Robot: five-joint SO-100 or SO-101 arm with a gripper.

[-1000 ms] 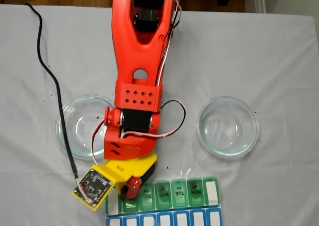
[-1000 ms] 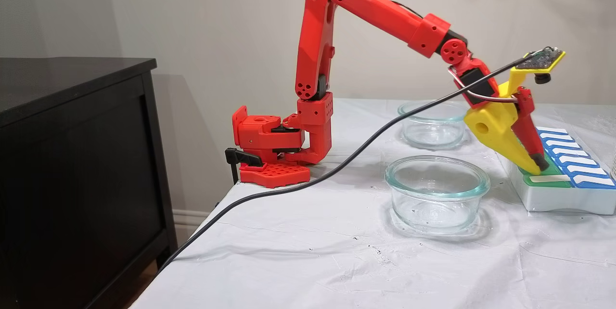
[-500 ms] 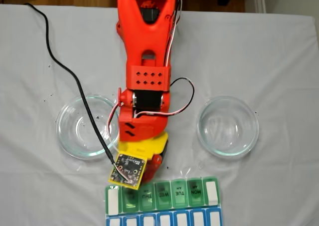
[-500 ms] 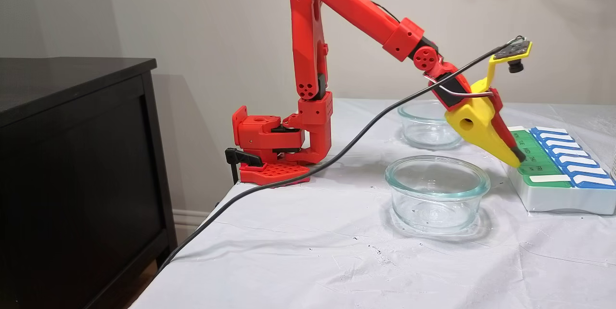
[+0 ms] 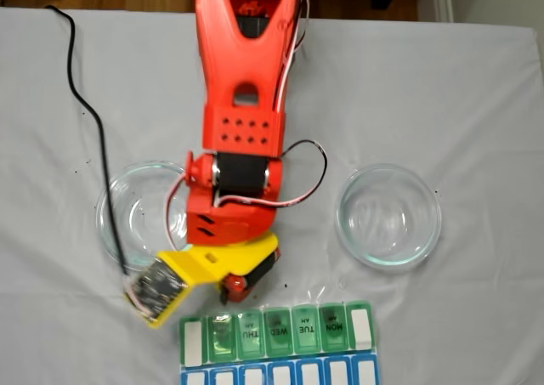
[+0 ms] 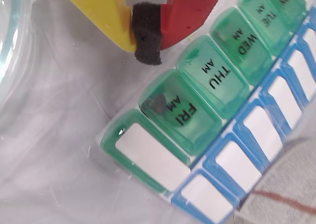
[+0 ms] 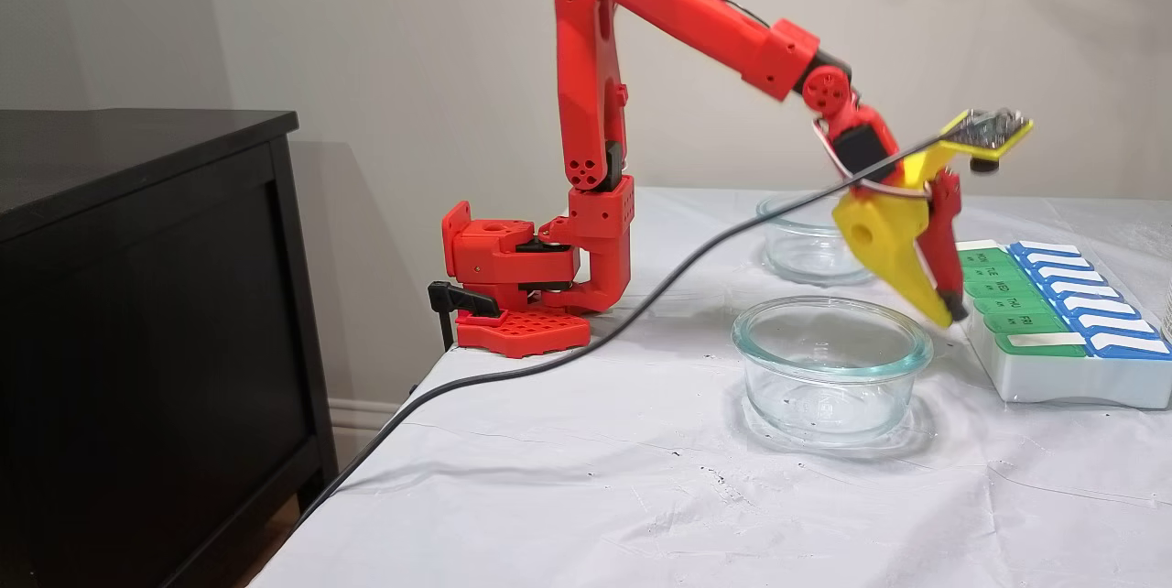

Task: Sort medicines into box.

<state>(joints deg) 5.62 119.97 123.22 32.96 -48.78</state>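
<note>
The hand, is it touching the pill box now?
Apart. The side fixed view shows the hand raised beside the pill box, with tablecloth visible between them.

The pill box (image 6: 207, 110) carries black lettering on its translucent green lids. In the wrist view the lid just below the gripper (image 6: 146, 33) tips reads "FRI AM"; the next lid, off to the side, reads "THU AM". On the other side of THU run "WED AM" and "TUE AM", then a lid cut off at the edge. The white labels are blank.
</note>
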